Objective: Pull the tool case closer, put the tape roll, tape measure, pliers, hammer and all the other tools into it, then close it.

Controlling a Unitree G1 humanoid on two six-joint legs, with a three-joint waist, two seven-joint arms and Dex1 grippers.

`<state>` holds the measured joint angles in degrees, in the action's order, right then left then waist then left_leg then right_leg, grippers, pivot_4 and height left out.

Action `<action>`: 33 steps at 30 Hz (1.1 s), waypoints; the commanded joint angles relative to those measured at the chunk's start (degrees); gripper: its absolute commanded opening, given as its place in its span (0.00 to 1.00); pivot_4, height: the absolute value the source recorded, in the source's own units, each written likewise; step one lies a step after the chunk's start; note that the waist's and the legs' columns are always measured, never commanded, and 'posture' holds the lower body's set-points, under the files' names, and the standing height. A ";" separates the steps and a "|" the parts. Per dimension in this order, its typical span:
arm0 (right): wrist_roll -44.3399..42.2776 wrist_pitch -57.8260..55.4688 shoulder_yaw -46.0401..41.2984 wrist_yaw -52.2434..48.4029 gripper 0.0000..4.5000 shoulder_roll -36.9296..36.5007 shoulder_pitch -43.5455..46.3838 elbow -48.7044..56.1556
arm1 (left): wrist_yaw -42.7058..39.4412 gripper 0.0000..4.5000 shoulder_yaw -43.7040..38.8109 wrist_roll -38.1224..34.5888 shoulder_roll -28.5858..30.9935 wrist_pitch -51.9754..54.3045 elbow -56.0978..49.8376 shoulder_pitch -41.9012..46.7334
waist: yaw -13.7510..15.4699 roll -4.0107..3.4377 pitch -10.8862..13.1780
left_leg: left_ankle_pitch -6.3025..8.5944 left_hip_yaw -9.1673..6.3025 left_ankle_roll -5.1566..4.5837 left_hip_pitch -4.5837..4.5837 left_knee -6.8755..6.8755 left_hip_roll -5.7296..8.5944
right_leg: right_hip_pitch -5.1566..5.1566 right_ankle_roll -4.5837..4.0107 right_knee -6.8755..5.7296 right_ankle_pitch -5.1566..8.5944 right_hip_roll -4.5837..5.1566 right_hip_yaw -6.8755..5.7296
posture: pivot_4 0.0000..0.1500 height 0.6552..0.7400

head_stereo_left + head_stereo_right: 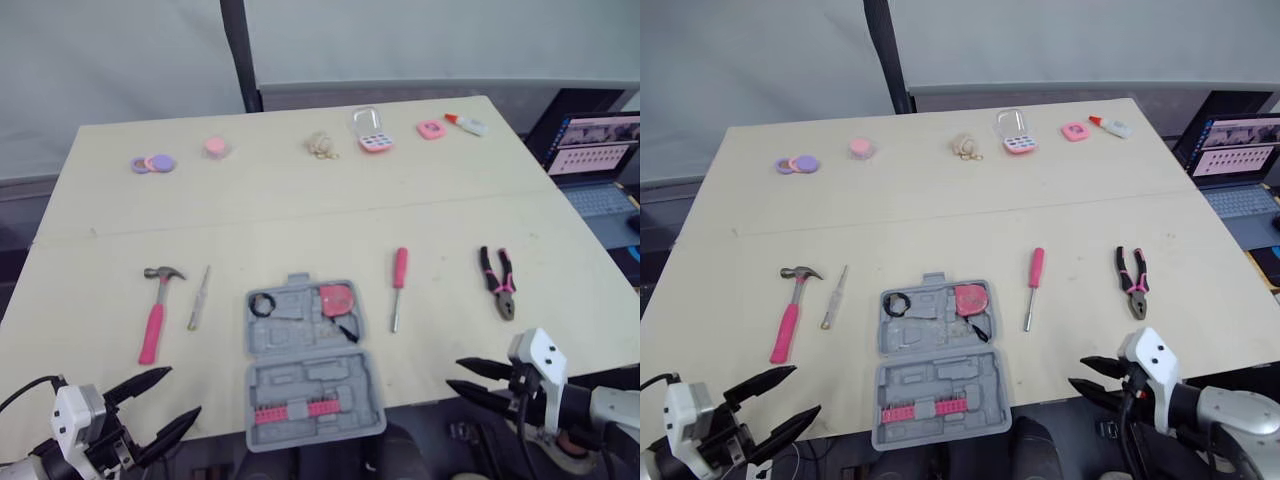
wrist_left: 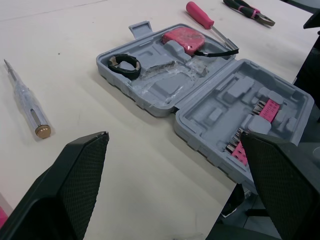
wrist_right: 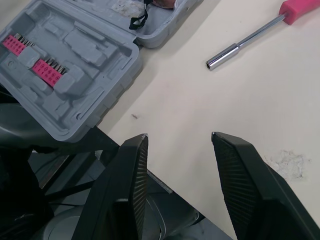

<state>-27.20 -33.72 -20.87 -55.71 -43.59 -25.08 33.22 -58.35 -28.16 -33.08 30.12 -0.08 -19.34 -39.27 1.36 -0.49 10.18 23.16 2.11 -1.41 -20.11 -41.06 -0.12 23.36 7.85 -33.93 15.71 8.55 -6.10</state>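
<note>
Left tool (image 1: 183, 391) spread, tester screwdriver (image 2: 27, 107), open case (image 2: 210, 107)

No legible text or labels anywhere.

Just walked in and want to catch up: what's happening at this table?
The robot is packing tools into the open case at the near edge of the table. The tape roll and tape measure lie in it; the hammer, tester, screwdriver and pliers lie on the table. The left gripper and right gripper hover beside the case, open and empty.
</note>
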 commanded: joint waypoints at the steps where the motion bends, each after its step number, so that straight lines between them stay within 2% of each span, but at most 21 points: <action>1: -1.36 -0.07 -0.43 0.79 0.48 -0.29 0.37 1.15 | -1.54 1.00 0.03 0.33 -0.29 -2.34 0.66 -0.23 | 0.00 0.00 0.00 | 0.00 0.00 0.00 0.00 0.00 0.00 | 0.00 0.00 0.00 0.00 0.00 0.00 | 1.00 0.87; 13: -2.36 -1.71 -0.08 1.46 0.48 -0.55 0.96 1.72 | -0.05 1.00 -0.18 0.52 -0.12 -2.01 1.65 -0.08 | 0.00 0.03 -0.02 | 0.00 0.01 0.00 0.00 -0.02 0.00 | 0.00 0.01 -0.02 -0.01 0.00 0.00 | 1.00 0.87; 18: -2.61 -2.03 0.11 1.55 0.48 -0.76 1.31 1.88 | -2.81 1.00 0.07 0.55 0.77 -4.02 2.30 1.09 | 0.03 0.03 -0.02 | 0.00 0.01 0.00 0.00 -0.02 0.03 | 0.00 0.01 -0.02 -0.01 0.00 0.00 | 1.00 0.87; 26: -3.81 -4.45 -0.27 3.23 0.48 -1.00 3.44 2.99 | -4.70 1.00 0.26 -3.33 4.12 -0.81 -2.42 5.76 | 0.00 0.04 -0.04 | 0.00 0.01 0.00 0.01 -0.04 0.06 | 0.00 0.02 -0.08 -0.01 0.00 0.00 | 1.00 0.87; 27: -3.93 -5.32 -0.56 3.78 0.59 -1.18 3.88 3.02 | -4.34 1.00 0.47 -4.24 4.80 0.43 -3.65 6.79 | -0.01 0.05 -0.04 | 0.00 0.01 0.00 0.00 -0.04 0.05 | 0.00 0.02 -0.08 -0.01 0.00 0.00 | 1.00 0.87; 28: -4.34 -6.42 -0.95 4.09 0.65 -1.56 4.30 3.11 | -3.91 1.00 0.84 -5.19 5.53 1.73 -4.77 8.24 | 0.04 0.05 -0.04 | 0.00 0.01 0.00 0.00 -0.04 0.07 | 0.00 0.02 -0.09 -0.02 -0.01 0.00 | 1.00 0.87; 31: -5.66 -8.58 -2.45 5.38 0.99 -2.07 5.05 3.86 | -4.61 1.00 2.37 -5.70 7.61 3.36 -5.57 12.26 | 0.11 0.03 -0.06 | -0.01 -0.01 0.00 0.01 -0.11 0.09 | -0.04 0.04 -0.16 -0.03 0.00 0.02 | 1.00 0.87; 33: -6.02 -9.57 -3.60 6.93 0.99 -1.73 5.23 4.16 | -5.81 1.00 3.46 -4.97 8.53 3.15 -5.18 14.00 | 0.04 0.02 -0.06 | -0.01 0.00 0.00 0.01 -0.11 0.16 | -0.03 0.06 -0.33 -0.04 -0.02 0.01 | 1.00 0.87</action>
<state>-32.06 -42.70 -21.65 -50.22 -44.98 -19.84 35.57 -62.99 -25.18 -37.74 38.01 3.15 -23.76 -25.46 1.39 -0.48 10.11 23.15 2.12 -1.40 -20.10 -41.17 0.12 23.33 7.90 -34.29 15.68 8.53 -6.10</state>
